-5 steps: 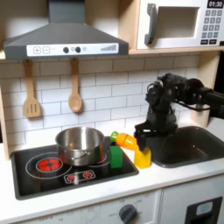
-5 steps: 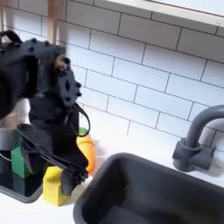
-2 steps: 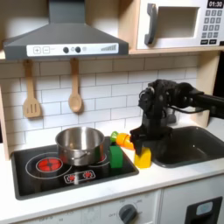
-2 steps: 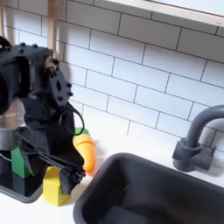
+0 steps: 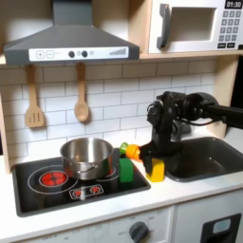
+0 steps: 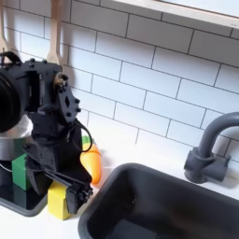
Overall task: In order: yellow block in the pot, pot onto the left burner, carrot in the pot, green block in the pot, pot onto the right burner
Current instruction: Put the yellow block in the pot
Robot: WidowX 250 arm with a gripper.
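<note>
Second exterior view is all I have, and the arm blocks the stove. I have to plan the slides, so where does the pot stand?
Observer: In the first exterior view the pot stands on the black cooktop, toward its back and middle.
Operator: Is the left burner free?
Observer: Yes. The left burner shows its red ring with nothing on it, and the pot sits just to its right in the first exterior view.
Operator: Anything close to the pot's other side?
Observer: The green block stands upright at the cooktop's right edge, close beside the pot's wall. I cannot tell if they touch.
</note>
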